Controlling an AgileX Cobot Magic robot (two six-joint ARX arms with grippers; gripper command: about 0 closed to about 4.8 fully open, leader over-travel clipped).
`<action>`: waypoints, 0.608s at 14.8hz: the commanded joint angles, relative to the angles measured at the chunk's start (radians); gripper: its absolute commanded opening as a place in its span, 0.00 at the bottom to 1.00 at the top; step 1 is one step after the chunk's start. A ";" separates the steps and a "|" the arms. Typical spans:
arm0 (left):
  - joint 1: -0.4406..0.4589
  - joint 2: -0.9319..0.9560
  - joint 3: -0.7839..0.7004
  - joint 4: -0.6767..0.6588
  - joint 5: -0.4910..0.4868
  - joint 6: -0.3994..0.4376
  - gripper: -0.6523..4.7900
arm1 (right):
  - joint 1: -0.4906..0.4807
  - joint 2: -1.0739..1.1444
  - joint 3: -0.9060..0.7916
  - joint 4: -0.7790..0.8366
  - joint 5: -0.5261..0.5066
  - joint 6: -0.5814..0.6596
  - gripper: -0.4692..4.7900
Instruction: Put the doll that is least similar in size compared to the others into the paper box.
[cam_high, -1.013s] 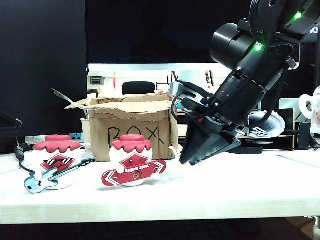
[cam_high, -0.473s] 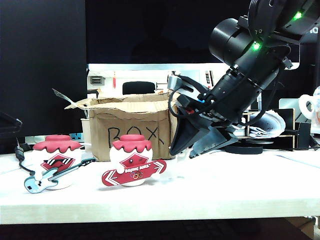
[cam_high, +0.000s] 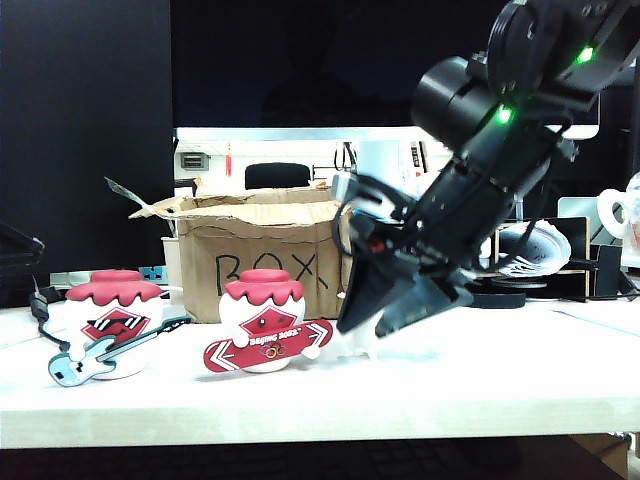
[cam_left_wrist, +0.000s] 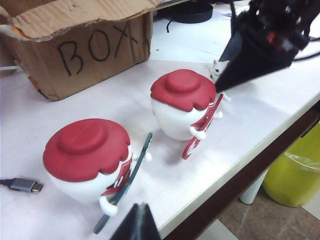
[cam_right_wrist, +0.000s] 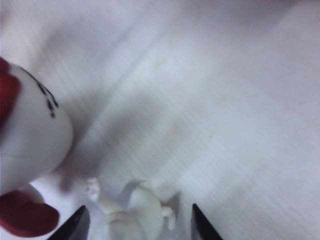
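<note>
Brown cardboard box marked "BOX" at centre-left, interior hidden. On the white surface: tiny white doll at centre, between parted fingers of right claw. Left claw at left edge, tips together, near guitar doll.

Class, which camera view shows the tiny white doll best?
The right wrist view: the doll lies between the open right gripper fingertips. The left wrist view shows only its eared head behind that gripper. In the exterior view the gripper mostly hides it.
</note>
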 joint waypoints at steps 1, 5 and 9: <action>0.001 0.001 0.001 0.013 0.004 0.000 0.11 | 0.009 0.007 0.002 0.040 -0.001 0.001 0.58; 0.001 0.002 0.001 0.013 0.004 0.000 0.11 | 0.017 0.008 0.002 0.056 0.002 0.002 0.41; 0.001 0.002 0.001 0.013 0.004 0.000 0.11 | 0.017 0.008 0.002 0.055 0.005 0.002 0.24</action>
